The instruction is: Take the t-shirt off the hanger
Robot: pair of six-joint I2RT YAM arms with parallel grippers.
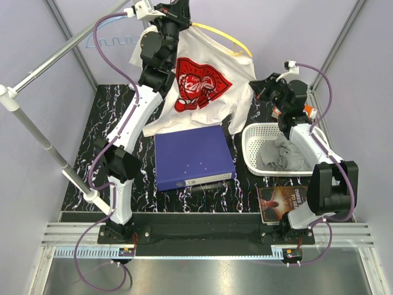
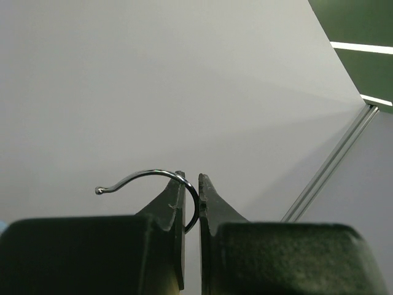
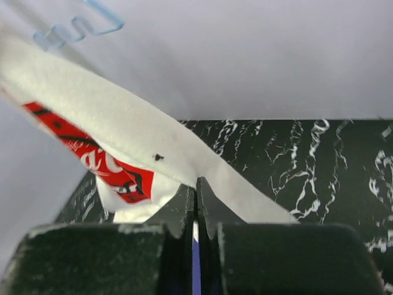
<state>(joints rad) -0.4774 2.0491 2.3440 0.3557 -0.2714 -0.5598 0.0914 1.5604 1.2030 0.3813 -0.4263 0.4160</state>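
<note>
A white t-shirt (image 1: 209, 55) with a red print hangs on a yellow hanger (image 1: 230, 38) held up at the back of the table. My left gripper (image 1: 181, 9) is raised high and shut on the hanger's metal hook (image 2: 141, 175). The hook wire runs between the closed tips of the left gripper (image 2: 191, 178). My right gripper (image 1: 259, 86) is at the shirt's right edge. In the right wrist view it (image 3: 196, 181) is shut, with the taut hem of the t-shirt (image 3: 123, 135) at its tips.
A blue binder (image 1: 193, 157) lies under the shirt. A white basket (image 1: 252, 132) holding grey cloth (image 1: 282, 157) stands to the right, with a book (image 1: 282, 203) in front of it. A metal rail (image 1: 55, 52) with a blue wire hanger (image 1: 113, 42) crosses the back left.
</note>
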